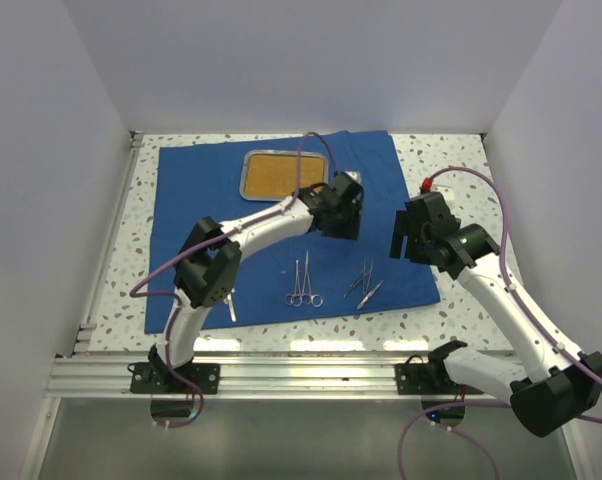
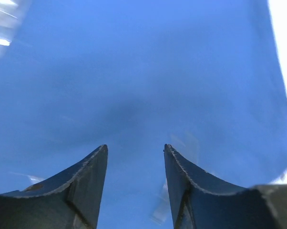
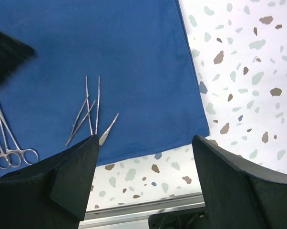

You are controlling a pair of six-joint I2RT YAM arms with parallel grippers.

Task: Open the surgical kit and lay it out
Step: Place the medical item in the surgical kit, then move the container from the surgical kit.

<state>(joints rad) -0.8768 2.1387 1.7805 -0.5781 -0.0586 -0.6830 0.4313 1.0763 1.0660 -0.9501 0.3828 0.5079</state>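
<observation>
The speckled table carries the royal-blue cloth wrap, spread flat over its left and middle. The steel tray lies on the far part of the cloth, orange-brown inside up. The left gripper hangs low over bare cloth just right of the tray with its jaws parted and empty, while the right gripper hovers above the cloth's near right corner, spread wide and holding nothing. Near the cloth's near edge lie the ring-handled clamps and, to their right, the tweezers.
</observation>
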